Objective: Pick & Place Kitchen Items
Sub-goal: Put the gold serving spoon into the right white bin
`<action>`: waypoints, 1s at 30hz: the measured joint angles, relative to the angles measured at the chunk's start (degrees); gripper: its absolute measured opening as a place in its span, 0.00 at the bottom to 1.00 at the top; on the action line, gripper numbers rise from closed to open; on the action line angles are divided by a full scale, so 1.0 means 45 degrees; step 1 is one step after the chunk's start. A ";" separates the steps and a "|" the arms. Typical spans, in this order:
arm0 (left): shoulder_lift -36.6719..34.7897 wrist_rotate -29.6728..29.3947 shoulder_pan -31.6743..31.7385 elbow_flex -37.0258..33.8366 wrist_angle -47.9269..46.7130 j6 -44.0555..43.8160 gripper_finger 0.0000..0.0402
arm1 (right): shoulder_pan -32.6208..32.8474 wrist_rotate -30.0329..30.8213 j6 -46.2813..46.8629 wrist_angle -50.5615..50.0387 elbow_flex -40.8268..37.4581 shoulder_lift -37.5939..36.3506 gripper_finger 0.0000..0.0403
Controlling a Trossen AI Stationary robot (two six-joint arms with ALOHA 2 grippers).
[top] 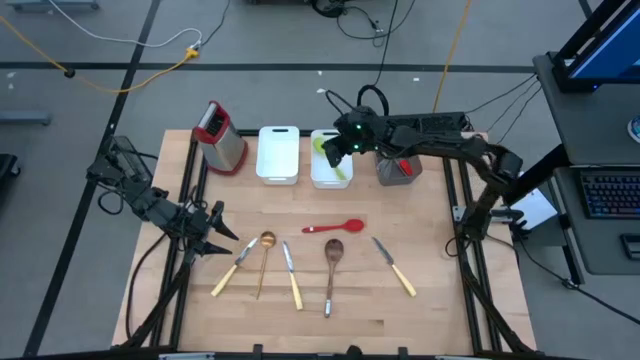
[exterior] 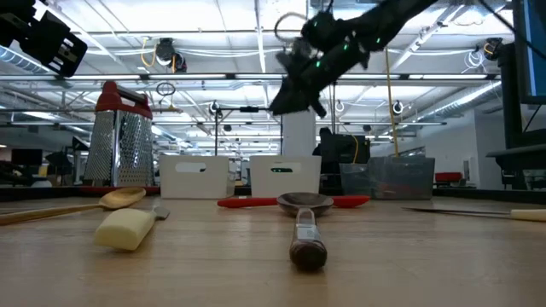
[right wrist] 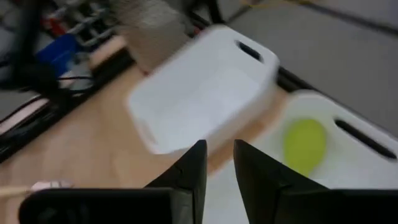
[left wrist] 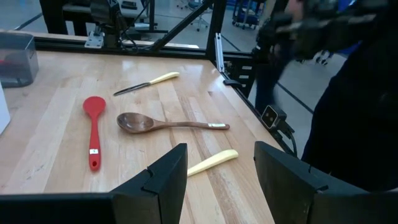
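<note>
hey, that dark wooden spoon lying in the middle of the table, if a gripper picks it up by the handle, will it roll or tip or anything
The wooden spoon looks rigid, so it probably won't flex. Its bowl is much wider than the thin handle, so gripped at the handle's far end it would likely droop bowl-first. Lying flat with the bowl on the table, it seems unlikely to roll when nudged; it would more likely pivot or slide.

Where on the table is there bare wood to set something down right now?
Free: the wide strip between the bins' row (grater, white bin) and the red spoon; also the right edge beyond the cream-handled knife. Crowded: the front middle, where the gold spoon and wooden spoon lie.
</note>
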 joint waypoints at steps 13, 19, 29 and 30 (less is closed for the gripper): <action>0.0000 0.0000 0.0005 0.0000 0.0018 -0.0092 0.48 | 0.3125 0.0049 -0.2729 -0.4156 0.0005 -0.3519 0.01; -0.0005 -0.0005 0.0001 0.0000 0.0603 -0.0408 0.48 | 0.4254 0.0442 -0.2440 -0.3869 -0.1183 -0.5008 0.00; -0.0005 -0.0049 0.0010 0.0000 0.3229 -0.0310 0.48 | 0.5040 0.0397 -0.1105 -0.0206 -0.5875 -0.8897 0.00; -0.0005 -0.0060 0.0010 0.0000 0.3443 -0.0272 0.48 | 0.5100 0.0398 -0.1098 0.0186 -0.6353 -0.9288 0.00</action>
